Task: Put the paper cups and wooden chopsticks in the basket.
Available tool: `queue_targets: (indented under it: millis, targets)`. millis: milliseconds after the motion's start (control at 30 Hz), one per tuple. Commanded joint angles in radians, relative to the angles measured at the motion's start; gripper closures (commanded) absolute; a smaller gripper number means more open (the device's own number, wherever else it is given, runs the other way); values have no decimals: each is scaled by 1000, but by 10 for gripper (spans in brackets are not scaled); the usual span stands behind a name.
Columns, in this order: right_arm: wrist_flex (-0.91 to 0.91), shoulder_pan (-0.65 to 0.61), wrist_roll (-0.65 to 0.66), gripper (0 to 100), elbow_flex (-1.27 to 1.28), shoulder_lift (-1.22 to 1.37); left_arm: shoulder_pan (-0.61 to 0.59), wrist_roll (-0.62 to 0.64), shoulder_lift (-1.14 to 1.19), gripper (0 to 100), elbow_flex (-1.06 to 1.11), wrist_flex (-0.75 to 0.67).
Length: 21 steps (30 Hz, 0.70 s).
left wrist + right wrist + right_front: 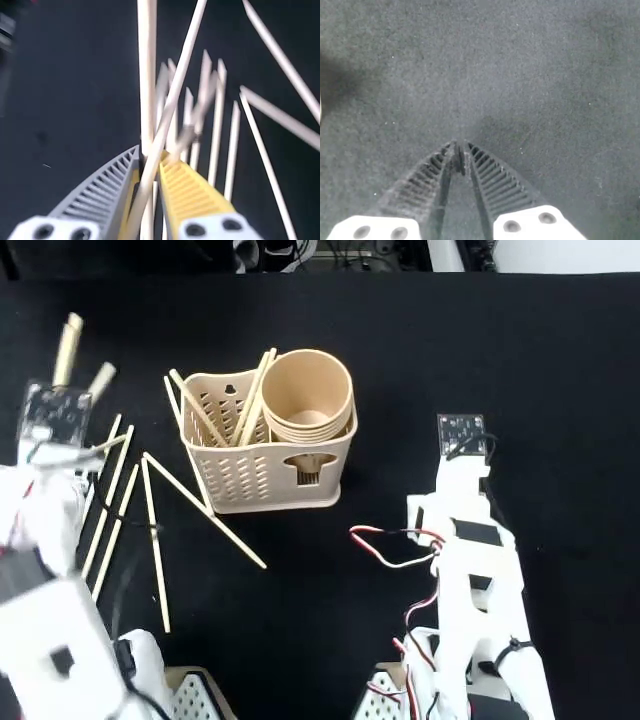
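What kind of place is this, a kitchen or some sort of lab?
Most likely a robotics lab bench, not a kitchen: the left arm and right arm, with exposed wires, stand at a black-covered table, and cables lie beyond its far edge.

We recorded white arm bodies, with red, white and black cables (384,532) on the right arm (475,570). The left gripper (150,159) had a grey ribbed finger (107,187) and a yellow one; the right gripper (459,150), two dark.

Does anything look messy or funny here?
Yes. Loose wooden chopsticks lie scattered and crossed on the black table beside the basket. The left gripper pinches a crossed pair at crooked angles.
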Motion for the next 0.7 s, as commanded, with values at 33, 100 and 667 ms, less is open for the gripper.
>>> queue_targets:
  millis: [33, 100, 667]
  targets:
    - [-12, -12, -5, 986, -5, -2, 15, 86, -293, 971, 116, -104]
    - [-12, -12, -5, 986, -5, -2, 15, 84, -387, 971, 163, -118]
    - [-12, -12, -5, 986, -5, -1, 114, 499, -626, 968, 203, -364]
